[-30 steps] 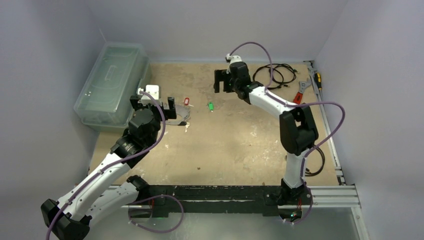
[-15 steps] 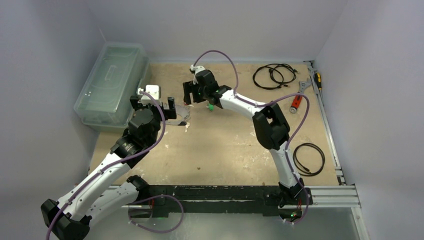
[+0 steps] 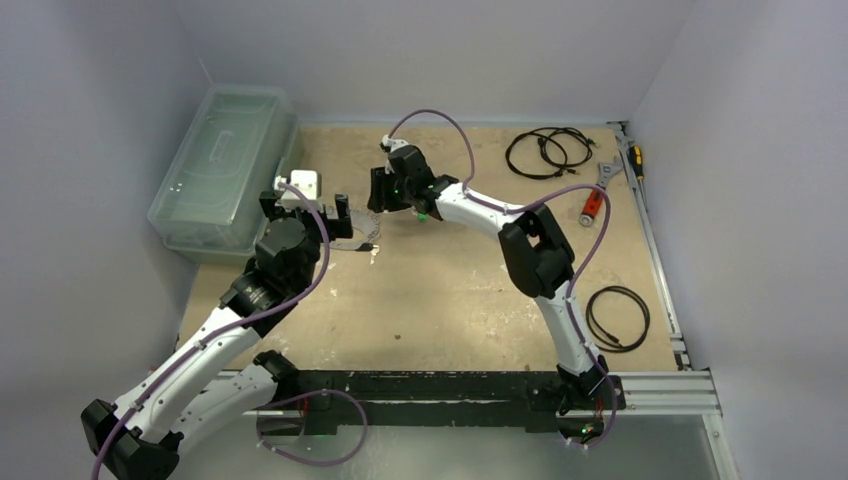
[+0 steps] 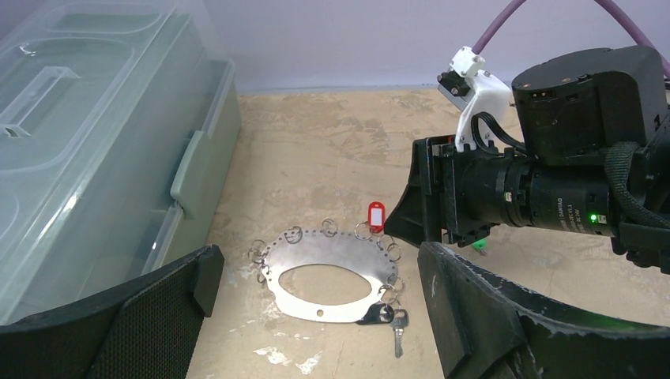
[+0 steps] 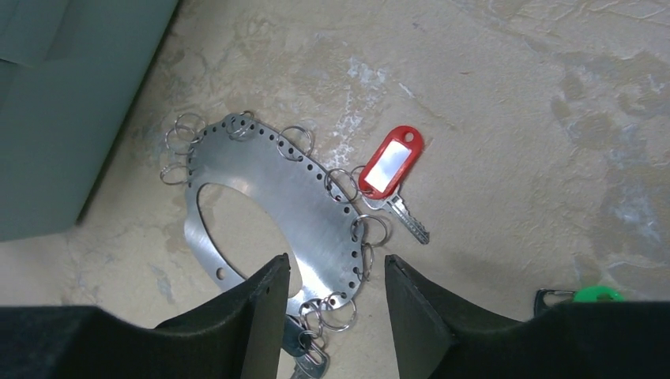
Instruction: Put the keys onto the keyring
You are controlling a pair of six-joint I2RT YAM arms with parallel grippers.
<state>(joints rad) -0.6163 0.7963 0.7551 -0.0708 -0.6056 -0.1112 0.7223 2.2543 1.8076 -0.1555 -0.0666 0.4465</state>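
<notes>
Right wrist view looks straight down on the keyring (image 5: 292, 205), a flat silvery oval lying on the table (image 5: 513, 118) with small split rings (image 5: 341, 183) spaced round its rim. The right gripper (image 5: 336, 268) hangs over the hoop's near rim. Its jaws are part-way apart and the plate shows in the gap, with nothing pinched between the pads. A red-tagged key (image 5: 391, 166) lies just off the rim and touches one split ring, though I cannot tell whether it is threaded on. A green tag (image 5: 598, 294) sits well apart from the hoop on bare board, half cut off by the gripper body. In the left wrist view a black-tagged key (image 4: 383, 316) lies at the hoop's near rim among the rings. The left gripper (image 4: 318, 260) is released, with its fingers spread wide on either side of the hoop and short of it. A clear plastic container (image 4: 79, 158) stands close along one side of the hoop and leaves only a narrow strip of table there. The right arm's wrist crowds the opposite side. From the top external view, open board stretches toward the arm bases, and two cable coils (image 3: 545, 150) lie well away by the far and right edges.
</notes>
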